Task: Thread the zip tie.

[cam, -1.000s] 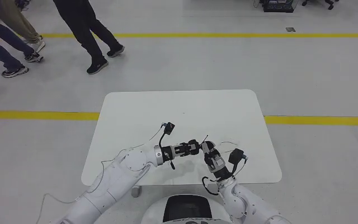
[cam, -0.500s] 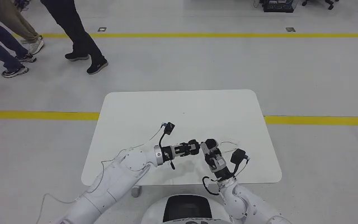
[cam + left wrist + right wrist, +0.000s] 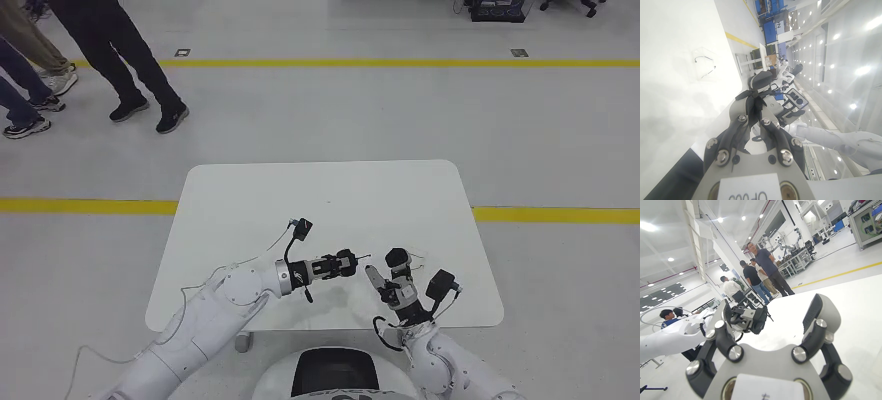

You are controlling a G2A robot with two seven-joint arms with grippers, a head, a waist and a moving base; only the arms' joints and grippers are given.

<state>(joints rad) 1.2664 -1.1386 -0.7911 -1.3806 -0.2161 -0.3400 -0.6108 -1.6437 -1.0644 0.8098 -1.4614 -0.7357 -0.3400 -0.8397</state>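
My left gripper hangs over the white table's near middle, shut on a black zip tie. The tie is bunched at the fingertips and its thin end sticks out toward the right arm. In the right wrist view the left gripper and the tie's end sit between my right fingers. My right gripper is just beside it, open and empty, with the ribbed pads wide apart. One grey pad shows past the tie.
A clear holder with a couple of thin black ties lies flat on the table beyond the grippers. The table's near edge runs close under the right arm. The far half of the table is bare.
My right gripper was closed up against the left gripper's tie; it has opened and drawn back to the right. The left arm has stayed in place.
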